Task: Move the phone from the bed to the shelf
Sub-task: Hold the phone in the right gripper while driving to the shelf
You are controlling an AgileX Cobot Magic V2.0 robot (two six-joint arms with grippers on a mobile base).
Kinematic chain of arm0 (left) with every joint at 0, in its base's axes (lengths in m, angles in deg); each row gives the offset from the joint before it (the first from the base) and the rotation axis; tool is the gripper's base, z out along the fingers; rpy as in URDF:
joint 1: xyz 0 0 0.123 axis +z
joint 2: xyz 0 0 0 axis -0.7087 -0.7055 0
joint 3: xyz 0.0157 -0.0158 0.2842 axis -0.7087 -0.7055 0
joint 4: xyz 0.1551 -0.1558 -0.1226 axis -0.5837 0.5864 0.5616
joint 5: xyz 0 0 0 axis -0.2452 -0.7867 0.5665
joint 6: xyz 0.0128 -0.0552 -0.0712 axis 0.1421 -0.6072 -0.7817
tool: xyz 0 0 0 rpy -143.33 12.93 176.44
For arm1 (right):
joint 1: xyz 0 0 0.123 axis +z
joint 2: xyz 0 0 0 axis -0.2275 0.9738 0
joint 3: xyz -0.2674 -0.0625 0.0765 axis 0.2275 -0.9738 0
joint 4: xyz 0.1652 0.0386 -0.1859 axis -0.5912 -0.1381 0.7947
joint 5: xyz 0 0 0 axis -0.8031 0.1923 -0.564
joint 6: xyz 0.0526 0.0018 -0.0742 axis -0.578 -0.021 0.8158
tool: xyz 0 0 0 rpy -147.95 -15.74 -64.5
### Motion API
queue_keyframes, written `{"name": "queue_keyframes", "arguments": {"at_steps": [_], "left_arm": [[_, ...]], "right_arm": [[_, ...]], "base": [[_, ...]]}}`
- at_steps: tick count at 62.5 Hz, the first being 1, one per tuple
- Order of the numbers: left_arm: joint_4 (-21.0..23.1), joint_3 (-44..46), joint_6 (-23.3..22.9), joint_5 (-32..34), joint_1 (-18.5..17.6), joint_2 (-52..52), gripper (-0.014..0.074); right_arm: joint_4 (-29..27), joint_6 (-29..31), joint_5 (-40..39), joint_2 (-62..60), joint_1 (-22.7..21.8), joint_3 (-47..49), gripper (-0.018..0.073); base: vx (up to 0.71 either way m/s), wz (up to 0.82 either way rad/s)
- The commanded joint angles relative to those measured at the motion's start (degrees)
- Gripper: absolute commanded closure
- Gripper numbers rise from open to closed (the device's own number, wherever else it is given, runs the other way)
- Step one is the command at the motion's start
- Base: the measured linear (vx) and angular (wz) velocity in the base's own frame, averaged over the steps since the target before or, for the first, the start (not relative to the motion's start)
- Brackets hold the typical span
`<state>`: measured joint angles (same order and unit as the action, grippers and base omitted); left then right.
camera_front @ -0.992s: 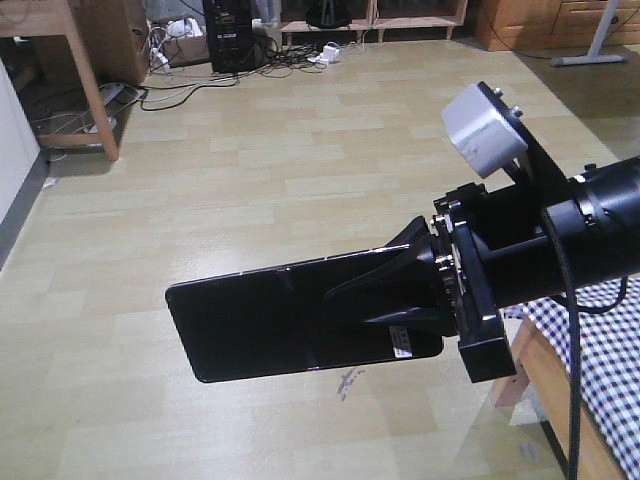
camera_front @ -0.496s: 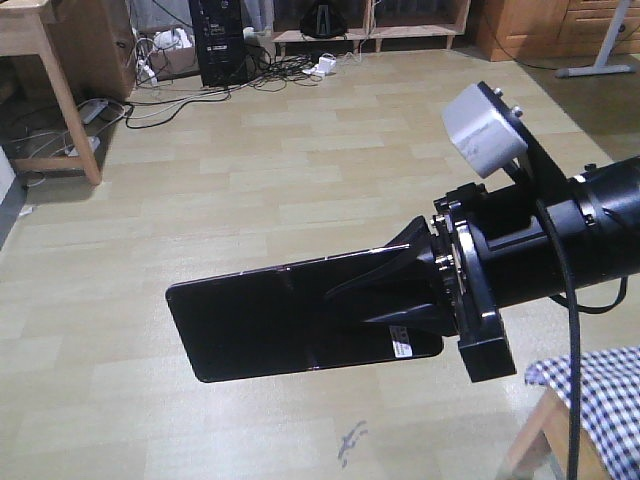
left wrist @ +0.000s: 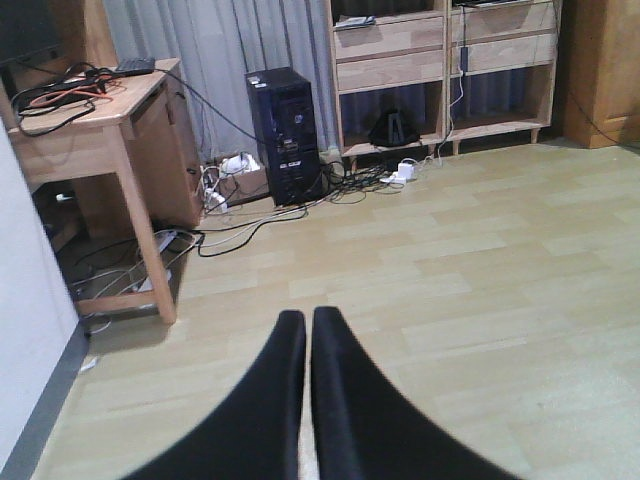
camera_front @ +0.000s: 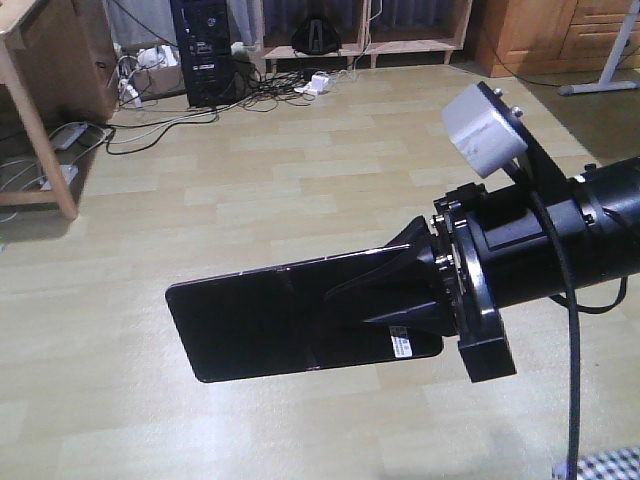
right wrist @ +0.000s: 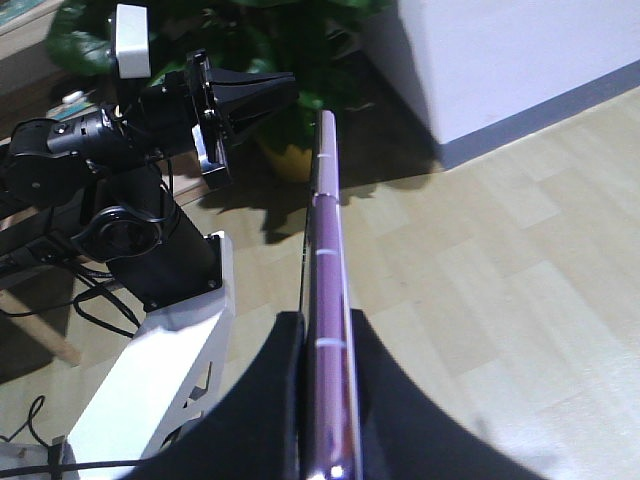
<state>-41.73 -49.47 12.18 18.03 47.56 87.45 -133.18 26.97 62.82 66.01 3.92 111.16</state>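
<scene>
Two fingers of my right claw (camera_front: 362, 306) are clamped on the phone (camera_front: 285, 320), pinching its end near the small white sticker (camera_front: 400, 347). The slab sticks out flat to the left, in the air over the floor (camera_front: 300, 170). Grip and pose look the same as 1.0 s ago. The right wrist view has the phone edge-on, with its pinkish rim running straight out between the two fingers.

Left claw (left wrist: 307, 318): fingers pressed together, nothing between them, hanging over bare floor.

What changed is everything behind the phone:
- The bed (camera_front: 605, 466) is down to a sliver of check cloth in the bottom right corner of the front view. 1.0 s ago it filled a big wedge there, wooden frame included.
- The dark scuff on the floor under the phone has slid down and out of frame.
- The desk (camera_front: 40, 120) leg has drifted left, toward the frame edge.
- The black PC tower (camera_front: 205, 50) has also shifted left, and more of it shows.

Farthest back, the shelf (left wrist: 392, 70) stands against the wall beside the tower, well apart from the phone.
</scene>
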Motion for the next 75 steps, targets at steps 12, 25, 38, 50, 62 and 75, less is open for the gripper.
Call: {"name": "queue_keyframes", "arguments": {"at_steps": [12, 25, 38, 50, 62, 75], "left_arm": [[0.52, 1.22, -0.33, 4.15, -0.20, 0.77, 0.0595], [0.52, 1.22, -0.33, 4.15, -0.20, 0.77, 0.0595], [0.52, 1.22, -0.33, 4.15, -0.20, 0.77, 0.0595], [0.52, 1.22, -0.33, 4.15, -0.20, 0.77, 0.0595], [0.52, 1.22, -0.33, 4.15, -0.20, 0.77, 0.0595], [0.52, 1.22, -0.33, 4.15, -0.20, 0.77, 0.0595]], "right_arm": [[-5.03, 0.09, 4.03, -1.61, -0.02, 1.43, 0.0561], [-5.03, 0.09, 4.03, -1.61, -0.02, 1.43, 0.0561], [-4.98, 0.09, 4.03, -1.61, -0.02, 1.43, 0.0561], [-5.03, 0.09, 4.03, -1.61, -0.02, 1.43, 0.0561], [-4.98, 0.09, 4.03, -1.61, -0.02, 1.43, 0.0561], [-4.98, 0.09, 4.03, -1.61, -0.02, 1.43, 0.0561]], "base": [[0.43, -0.12], [0.44, -0.20], [0.43, -0.26], [0.43, -0.25], [0.43, -0.18], [0.45, -0.16]]}}
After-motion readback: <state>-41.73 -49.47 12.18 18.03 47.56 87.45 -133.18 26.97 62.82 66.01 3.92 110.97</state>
